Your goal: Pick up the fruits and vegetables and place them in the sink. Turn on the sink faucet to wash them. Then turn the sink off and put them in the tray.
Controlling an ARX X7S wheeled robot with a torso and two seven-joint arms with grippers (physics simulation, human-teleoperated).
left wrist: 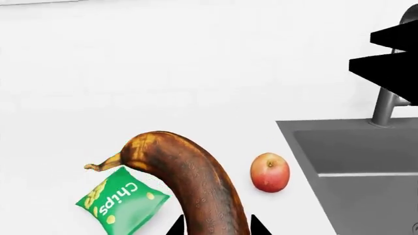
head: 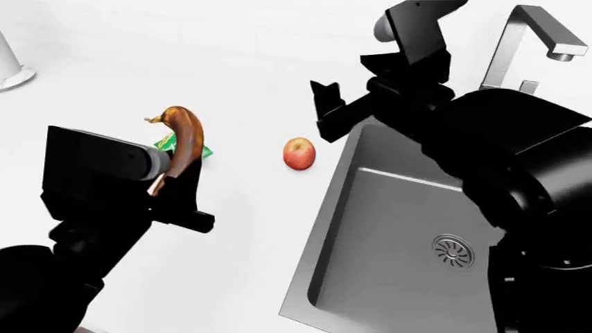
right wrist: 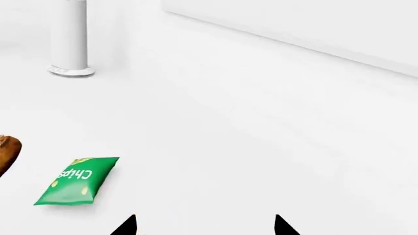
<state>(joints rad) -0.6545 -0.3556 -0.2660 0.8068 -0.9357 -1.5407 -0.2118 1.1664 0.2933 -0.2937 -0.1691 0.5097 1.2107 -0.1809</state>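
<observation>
A brown-orange banana (left wrist: 196,176) runs between the two fingertips of my left gripper (left wrist: 216,228), which is shut on it. In the head view the banana (head: 185,135) hangs over the white counter left of the sink (head: 326,208). The red-and-yellow apple (head: 298,153) lies on the counter between the banana and the sink rim, and also shows in the left wrist view (left wrist: 269,172). My right gripper (right wrist: 203,228) is open and holds nothing, up near the sink's far left corner (head: 326,105). The silver faucet (head: 532,35) stands behind the sink. The tray is out of view.
A small green chips bag (left wrist: 121,200) lies on the counter under the banana's stem end. A white cylindrical post (right wrist: 70,39) stands at the far left of the counter. The sink drain (head: 451,250) shows in the basin bottom.
</observation>
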